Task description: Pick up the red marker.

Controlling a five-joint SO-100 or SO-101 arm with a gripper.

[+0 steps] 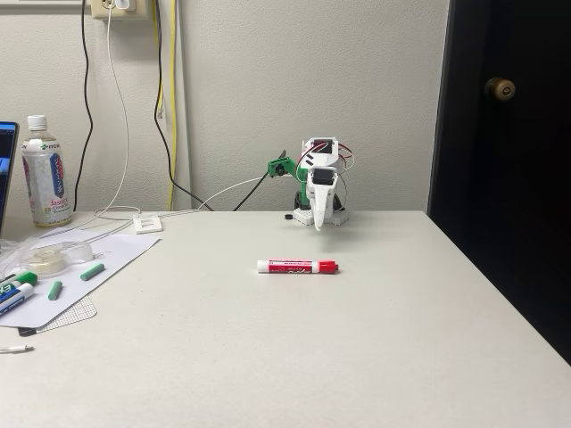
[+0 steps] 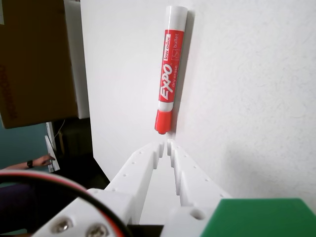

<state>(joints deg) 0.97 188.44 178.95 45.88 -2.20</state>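
The red marker (image 1: 297, 266) lies flat near the middle of the white table (image 1: 357, 357), its red cap pointing right in the fixed view. The arm sits folded at the table's back edge, and its white gripper (image 1: 318, 223) points down, well behind the marker and apart from it. In the wrist view the marker (image 2: 170, 69) lies lengthwise ahead of the gripper (image 2: 164, 144), red cap nearest the tips. The two white fingers (image 2: 140, 165) nearly touch at their tips, with nothing between them.
At the left of the fixed view stand a drink bottle (image 1: 45, 174), a tape roll (image 1: 45, 259), loose green caps (image 1: 92, 271) and other markers (image 1: 16, 290) on paper. A dark door (image 1: 504, 134) borders the table's right edge. In the wrist view a cardboard box (image 2: 34, 59) and a person's hand (image 2: 42, 160) lie beyond the table edge.
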